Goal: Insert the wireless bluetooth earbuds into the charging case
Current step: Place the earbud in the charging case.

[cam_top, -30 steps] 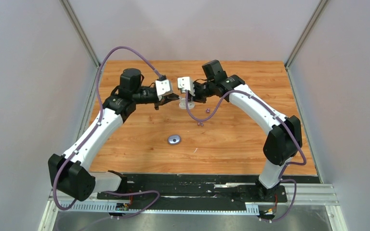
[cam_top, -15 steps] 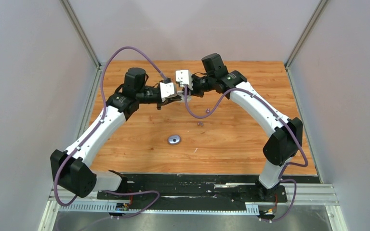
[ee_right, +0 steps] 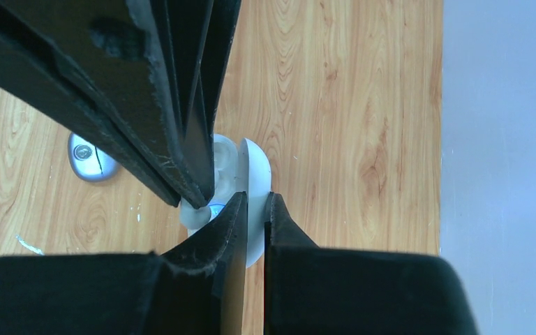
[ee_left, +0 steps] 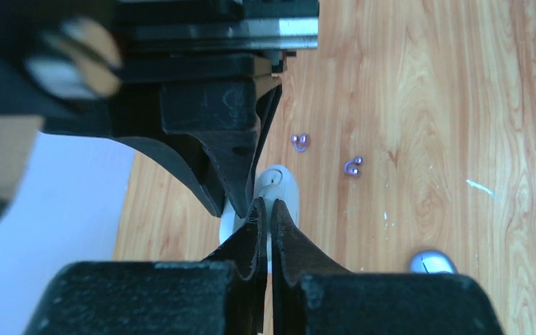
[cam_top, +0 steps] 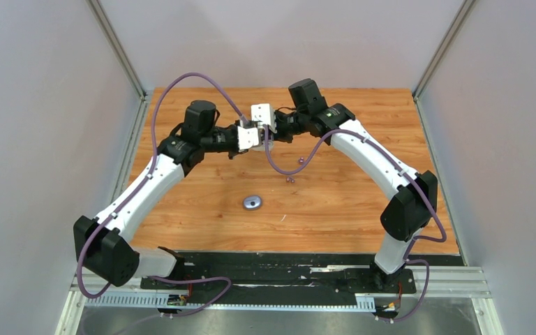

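The white charging case (ee_right: 255, 174) is held open above the wooden table, its lid upright. My right gripper (ee_right: 255, 199) is shut on the lid. My left gripper (ee_left: 265, 207) is shut, with its tips down at the case's base (ee_right: 213, 209). A small whitish earbud (ee_right: 194, 215) shows just under those tips and is mostly hidden. The case also shows in the left wrist view (ee_left: 283, 187). Two dark purple earbuds (ee_left: 299, 142) (ee_left: 353, 166) lie loose on the table to the right of the case. In the top view both grippers (cam_top: 257, 142) (cam_top: 269, 136) meet over the case.
A second, purple-grey case (cam_top: 252, 202) lies shut nearer the arms, also in the left wrist view (ee_left: 432, 262) and the right wrist view (ee_right: 91, 157). The purple earbuds (cam_top: 301, 160) (cam_top: 289, 179) lie under the right arm's cable. Grey walls enclose the table.
My left gripper has turned slightly beside the right gripper and the white case. My right gripper has shifted slightly left and back, and the case is now covered in the top view.
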